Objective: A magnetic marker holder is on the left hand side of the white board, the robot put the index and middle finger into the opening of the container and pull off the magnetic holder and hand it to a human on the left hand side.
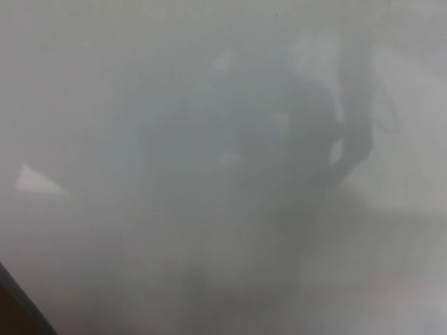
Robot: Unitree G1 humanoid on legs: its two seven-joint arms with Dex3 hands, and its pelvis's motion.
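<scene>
The head view is filled by the glossy white board (105, 84), seen from very close. Its surface carries only a dim grey reflection (244, 153) of the robot's body. The board's dark edge (17, 303) cuts across the bottom left corner. No magnetic marker holder shows in this view. Neither of my hands is in the picture.
A small bright patch (35, 181) of reflected light sits at the left of the board. Beyond the board's dark edge, a sliver of brown background shows in the bottom left corner.
</scene>
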